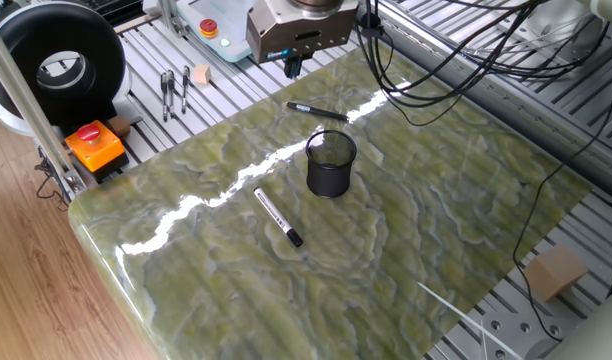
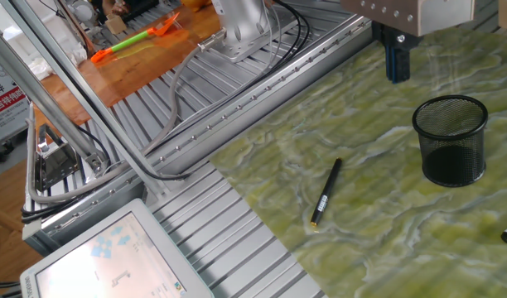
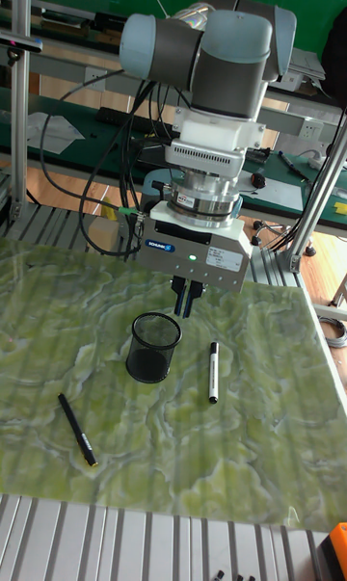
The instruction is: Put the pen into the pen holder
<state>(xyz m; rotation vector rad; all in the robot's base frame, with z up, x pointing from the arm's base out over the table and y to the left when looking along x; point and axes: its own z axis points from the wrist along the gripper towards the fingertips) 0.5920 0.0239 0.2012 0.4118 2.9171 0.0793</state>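
So the pen [image 1: 278, 217] is just lying flat on the green marbled table [image 1: 436, 230], nothing touching it. In one fixed view its long axis runs diagonally, white barrel end up-left and black cap down-right toward the near edge. In the tall fixed view it looks almost straight up-and-down in the picture, cap at the top end. From the other fixed view you only catch the tip of it poking in at the right edge.

The pen holder [image 1: 331, 164] stands upright near the pen but not touching it, mouth open, and it looks like there's nothing inside. The thinner dark pen [image 2: 325, 193] lies on the other side of the holder, well apart from the white one.

The gripper [image 3: 186, 298] hangs above the table off to the far side of the holder, fingers pressed together with nothing between them, well clear of both pens. There's also an orange box with a red button [image 1: 94, 144] off the table edge.
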